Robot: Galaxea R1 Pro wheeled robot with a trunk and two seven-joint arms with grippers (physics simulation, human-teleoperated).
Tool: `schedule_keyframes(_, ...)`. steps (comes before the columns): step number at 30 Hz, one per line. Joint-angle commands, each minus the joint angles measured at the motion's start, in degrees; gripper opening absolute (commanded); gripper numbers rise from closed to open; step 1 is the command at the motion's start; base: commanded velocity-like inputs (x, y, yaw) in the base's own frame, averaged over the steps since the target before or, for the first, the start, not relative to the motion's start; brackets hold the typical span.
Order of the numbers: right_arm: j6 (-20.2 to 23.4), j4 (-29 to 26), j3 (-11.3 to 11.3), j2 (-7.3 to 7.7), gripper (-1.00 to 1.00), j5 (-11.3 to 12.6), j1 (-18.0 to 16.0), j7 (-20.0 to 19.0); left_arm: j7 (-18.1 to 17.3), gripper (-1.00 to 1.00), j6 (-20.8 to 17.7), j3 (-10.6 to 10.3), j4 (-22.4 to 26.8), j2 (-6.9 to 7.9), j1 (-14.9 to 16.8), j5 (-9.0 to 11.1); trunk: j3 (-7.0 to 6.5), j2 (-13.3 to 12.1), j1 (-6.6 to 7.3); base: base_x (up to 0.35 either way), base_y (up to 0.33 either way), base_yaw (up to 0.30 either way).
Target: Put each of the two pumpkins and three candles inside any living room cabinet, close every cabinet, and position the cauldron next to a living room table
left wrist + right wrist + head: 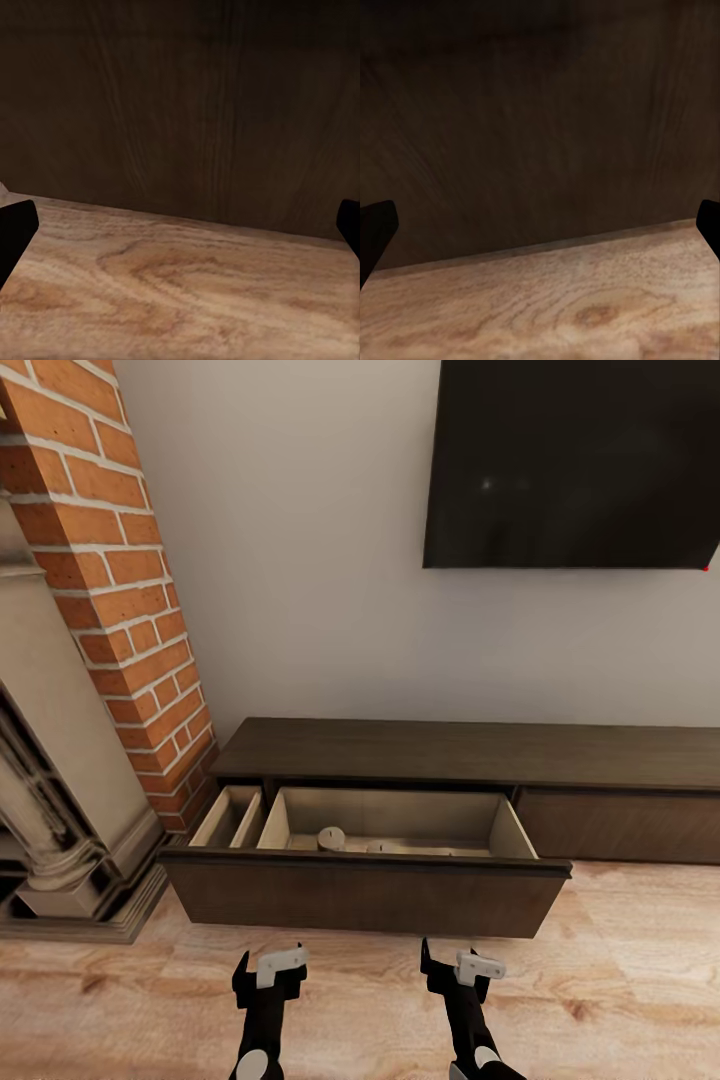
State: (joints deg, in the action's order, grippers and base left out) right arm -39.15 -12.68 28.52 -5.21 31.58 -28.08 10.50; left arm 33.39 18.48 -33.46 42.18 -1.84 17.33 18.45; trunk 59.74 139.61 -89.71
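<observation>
My left gripper [268, 967] and right gripper [452, 962] hang spread and empty before the cabinet [470, 755]; its open drawer front [365, 895] half hides the candles [331, 838].

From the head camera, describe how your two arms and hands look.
Both arms are black. The left hand and right hand each have two short black fingers with a pale grey block set across the wrist. A rounded grey joint cap shows lower on each arm. No cables or markings are visible.
</observation>
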Motion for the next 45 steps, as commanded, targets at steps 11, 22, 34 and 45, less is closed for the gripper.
schedule_keyframes(11,-0.2,0.2,0.5,-0.06,1.0,0.2,0.0,0.6,0.3,1.0,0.4,-0.2,0.0,0.02,0.1,1.0,0.05,0.0,0.01,0.16,0.0,0.0)
schedule_keyframes(22,-0.1,0.3,0.5,-0.36,1.0,0.3,0.0,0.8,0.4,1.0,0.4,-0.3,-0.5,-0.15,0.1,0.4,0.05,0.0,0.01,0.146,0.0,0.0)
schedule_keyframes(34,-0.2,0.4,0.5,-0.2,1.0,0.3,0.0,0.9,0.4,1.0,0.4,-0.4,-0.6,-0.13,0.1,0.3,0.05,0.0,0.01,0.057,0.0,0.0)
schedule_keyframes(45,-0.2,0.5,0.5,-0.07,1.0,0.3,0.0,0.8,0.4,1.0,0.4,-0.3,-0.6,-0.1,0.1,0.3,0.05,0.0,0.01,0.127,0.0,0.0)
